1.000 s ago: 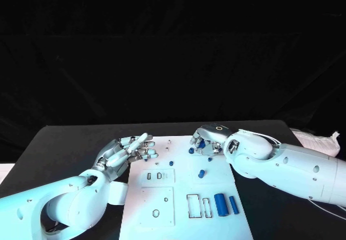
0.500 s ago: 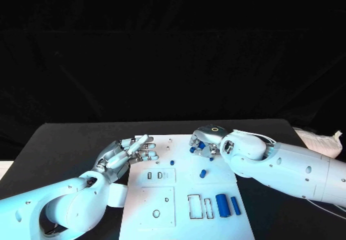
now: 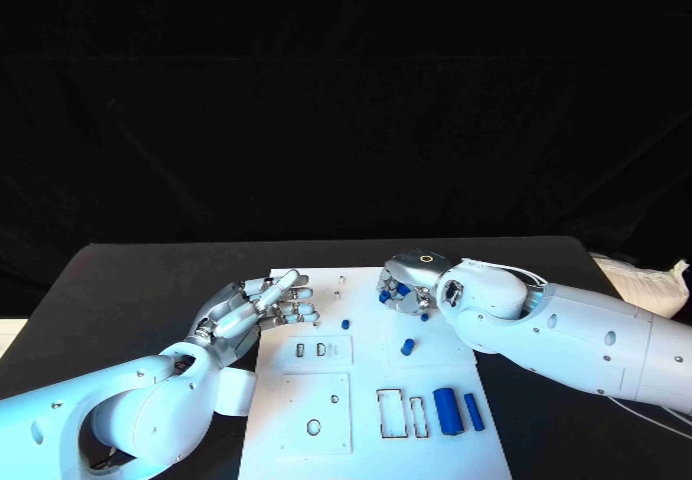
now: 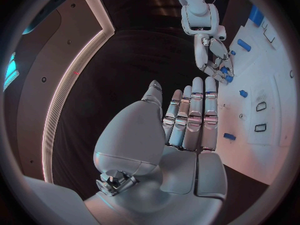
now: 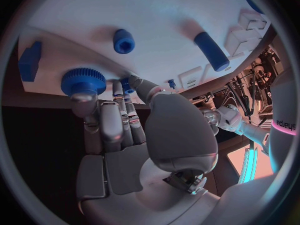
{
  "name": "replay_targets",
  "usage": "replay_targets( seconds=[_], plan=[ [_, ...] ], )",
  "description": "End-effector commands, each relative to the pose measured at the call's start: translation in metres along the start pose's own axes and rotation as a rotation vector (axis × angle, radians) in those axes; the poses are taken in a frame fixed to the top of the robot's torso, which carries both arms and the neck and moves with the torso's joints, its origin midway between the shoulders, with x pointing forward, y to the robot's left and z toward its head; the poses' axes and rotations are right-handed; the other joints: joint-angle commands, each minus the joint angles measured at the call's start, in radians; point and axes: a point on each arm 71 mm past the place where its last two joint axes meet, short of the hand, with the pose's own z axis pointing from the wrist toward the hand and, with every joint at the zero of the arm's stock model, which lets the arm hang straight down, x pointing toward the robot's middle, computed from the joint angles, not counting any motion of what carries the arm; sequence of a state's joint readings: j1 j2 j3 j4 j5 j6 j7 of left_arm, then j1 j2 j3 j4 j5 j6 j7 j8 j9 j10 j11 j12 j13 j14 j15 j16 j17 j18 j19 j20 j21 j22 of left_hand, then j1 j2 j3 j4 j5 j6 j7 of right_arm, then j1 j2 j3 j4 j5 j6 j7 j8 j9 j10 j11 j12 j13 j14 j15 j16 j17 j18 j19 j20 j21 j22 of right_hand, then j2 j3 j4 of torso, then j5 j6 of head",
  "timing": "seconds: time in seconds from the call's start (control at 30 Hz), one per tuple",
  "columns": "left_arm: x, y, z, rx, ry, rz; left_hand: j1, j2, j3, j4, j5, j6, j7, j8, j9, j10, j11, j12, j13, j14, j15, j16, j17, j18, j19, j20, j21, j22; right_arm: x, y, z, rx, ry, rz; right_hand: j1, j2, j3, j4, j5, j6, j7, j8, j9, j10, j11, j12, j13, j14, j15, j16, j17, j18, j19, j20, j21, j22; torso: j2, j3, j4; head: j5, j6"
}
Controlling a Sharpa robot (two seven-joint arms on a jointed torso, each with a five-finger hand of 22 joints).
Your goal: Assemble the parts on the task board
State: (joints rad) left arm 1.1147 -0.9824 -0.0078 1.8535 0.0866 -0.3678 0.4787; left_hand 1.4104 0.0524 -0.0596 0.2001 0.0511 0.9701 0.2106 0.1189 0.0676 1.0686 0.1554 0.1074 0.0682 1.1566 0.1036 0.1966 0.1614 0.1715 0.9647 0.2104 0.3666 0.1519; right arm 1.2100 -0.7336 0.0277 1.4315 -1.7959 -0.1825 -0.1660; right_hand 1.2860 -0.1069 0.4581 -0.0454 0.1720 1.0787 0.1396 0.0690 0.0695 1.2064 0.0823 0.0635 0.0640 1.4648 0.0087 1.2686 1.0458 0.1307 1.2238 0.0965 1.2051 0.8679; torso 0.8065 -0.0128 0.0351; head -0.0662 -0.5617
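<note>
The blue gear (image 5: 82, 81) sits at the fingertips of the right hand (image 3: 408, 290), at the far right corner of the task board (image 3: 361, 400). In the right wrist view its toothed disc lies against the tip of one finger, with the thumb reaching in just beside it toward a smaller blue piece (image 5: 128, 85). Whether the gear is truly pinched or only touched I cannot tell, so the grasp on it stays uncertain.

Over the last second the right hand has drawn slightly in over the board's corner and its wrist has rolled, so the fingers now curl more closely round the blue pieces there. I read this as the hand settling on the gear, either seating it on its post or closing to lift it; the step is in progress, not finished.

Just beyond the gear from the hand stands a short blue round peg (image 5: 124, 41), and farther out a blue cylinder (image 5: 210, 51) lies on the board. Nearer the robot, two blue bars (image 3: 457, 410) lie well apart from the hand, beside empty rectangular slots, so much of the assembly is left to do.

The left hand (image 3: 260, 308) hovers at the board's left edge, fingers extended side by side and holding nothing; it has edged forward a little. A small blue peg (image 3: 346, 324) stands just beside its fingertips.
</note>
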Motion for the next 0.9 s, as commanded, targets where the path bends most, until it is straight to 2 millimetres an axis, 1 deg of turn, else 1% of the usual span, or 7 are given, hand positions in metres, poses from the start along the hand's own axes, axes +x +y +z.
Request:
replay_targets(
  seconds=[0.03, 0.23, 0.47, 0.6, 0.67, 0.8, 0.9],
  plan=[
    [0.002, -0.001, 0.000, 0.000, 0.021, -0.013, 0.013, 0.000, -0.005, 0.000, 0.002, 0.007, -0.001, -0.007, -0.001, 0.009, 0.000, -0.005, 0.000, 0.003, 0.000, -0.004, 0.002, 0.012, 0.006, 0.002, 0.003, 0.000, 0.002, 0.001, 0.000, -0.007, 0.017, -0.017, 0.008, 0.000, 0.000, 0.009, -0.006, 0.012, 0.000, 0.001, 0.002, 0.014, -0.003, 0.002, 0.001, 0.057, -0.008, 0.022, 0.027, -0.012, 0.014, 0.000, 0.022, 0.033, 0.003, -0.0002, 0.0007, -0.001, 0.000],
    [0.002, 0.000, 0.000, -0.004, 0.019, -0.011, 0.016, 0.001, -0.005, -0.003, 0.002, 0.007, -0.001, -0.008, -0.002, 0.009, 0.000, -0.007, 0.000, 0.003, 0.000, -0.006, 0.003, 0.012, 0.006, 0.002, 0.003, -0.001, -0.001, 0.004, 0.000, -0.022, -0.019, -0.006, 0.016, 0.013, 0.006, 0.020, -0.008, 0.046, -0.007, 0.011, 0.009, 0.048, -0.013, 0.006, 0.004, 0.056, -0.015, 0.058, 0.069, -0.021, 0.039, -0.005, 0.066, 0.097, 0.007, 0.0000, 0.0016, -0.002, 0.003],
    [0.001, 0.000, 0.000, -0.007, 0.016, -0.010, 0.017, 0.001, -0.005, -0.005, 0.002, 0.007, 0.000, -0.010, -0.002, 0.008, 0.000, -0.009, -0.001, 0.003, 0.000, -0.007, 0.003, 0.011, 0.006, 0.002, 0.003, -0.001, -0.008, 0.009, -0.002, -0.038, -0.109, 0.035, 0.031, 0.035, 0.016, 0.026, -0.038, 0.082, -0.016, 0.021, 0.021, 0.088, -0.025, 0.010, 0.008, 0.053, -0.026, 0.079, 0.091, -0.027, 0.053, -0.011, 0.096, 0.141, 0.009, -0.0007, 0.0035, -0.002, 0.009],
    [0.000, 0.000, 0.000, -0.009, 0.013, -0.008, 0.018, 0.002, -0.005, -0.006, 0.002, 0.006, 0.001, -0.011, -0.002, 0.007, 0.001, -0.010, -0.001, 0.003, 0.000, -0.008, 0.004, 0.011, 0.006, 0.002, 0.002, -0.001, -0.013, 0.011, -0.002, -0.025, -0.146, 0.061, 0.029, 0.036, 0.015, 0.031, -0.045, 0.088, -0.018, 0.021, 0.025, 0.098, -0.028, 0.008, 0.009, 0.051, -0.028, 0.083, 0.093, -0.028, 0.054, -0.012, 0.102, 0.150, 0.011, -0.0007, 0.0047, -0.002, 0.015],
    [0.000, 0.000, 0.001, -0.011, 0.012, -0.008, 0.019, 0.002, -0.005, -0.007, 0.002, 0.005, 0.002, -0.012, -0.002, 0.007, 0.001, -0.012, -0.001, 0.003, 0.000, -0.009, 0.005, 0.011, 0.006, 0.002, 0.002, -0.002, -0.014, 0.012, 0.000, -0.016, -0.160, 0.071, 0.025, 0.035, 0.014, 0.035, -0.048, 0.088, -0.018, 0.020, 0.026, 0.099, -0.028, 0.006, 0.008, 0.050, -0.029, 0.085, 0.094, -0.028, 0.054, -0.013, 0.104, 0.152, 0.011, -0.0010, 0.0057, -0.003, 0.016],
    [0.000, 0.000, 0.001, -0.012, 0.010, -0.007, 0.019, 0.002, -0.005, -0.007, 0.002, 0.005, 0.002, -0.012, -0.002, 0.007, 0.001, -0.012, -0.001, 0.003, 0.000, -0.009, 0.005, 0.011, 0.006, 0.002, 0.002, -0.002, -0.017, 0.016, 0.006, -0.002, -0.179, 0.082, 0.022, 0.033, 0.012, 0.039, -0.050, 0.087, -0.018, 0.018, 0.027, 0.099, -0.028, 0.004, 0.008, 0.050, -0.029, 0.087, 0.097, -0.029, 0.055, -0.012, 0.107, 0.157, 0.013, -0.0007, 0.0049, -0.001, 0.017],
    [-0.001, 0.000, 0.001, -0.013, 0.010, -0.007, 0.019, 0.002, -0.005, -0.007, 0.002, 0.005, 0.002, -0.012, -0.002, 0.007, 0.001, -0.012, -0.001, 0.003, 0.000, -0.009, 0.005, 0.011, 0.006, 0.002, 0.002, -0.002, -0.020, 0.021, 0.012, 0.001, -0.191, 0.088, 0.021, 0.034, 0.013, 0.041, -0.050, 0.086, -0.018, 0.017, 0.027, 0.098, -0.028, 0.003, 0.007, 0.050, -0.029, 0.088, 0.097, -0.029, 0.055, -0.012, 0.109, 0.158, 0.014, -0.0014, 0.0070, -0.003, 0.018]
  ],
)
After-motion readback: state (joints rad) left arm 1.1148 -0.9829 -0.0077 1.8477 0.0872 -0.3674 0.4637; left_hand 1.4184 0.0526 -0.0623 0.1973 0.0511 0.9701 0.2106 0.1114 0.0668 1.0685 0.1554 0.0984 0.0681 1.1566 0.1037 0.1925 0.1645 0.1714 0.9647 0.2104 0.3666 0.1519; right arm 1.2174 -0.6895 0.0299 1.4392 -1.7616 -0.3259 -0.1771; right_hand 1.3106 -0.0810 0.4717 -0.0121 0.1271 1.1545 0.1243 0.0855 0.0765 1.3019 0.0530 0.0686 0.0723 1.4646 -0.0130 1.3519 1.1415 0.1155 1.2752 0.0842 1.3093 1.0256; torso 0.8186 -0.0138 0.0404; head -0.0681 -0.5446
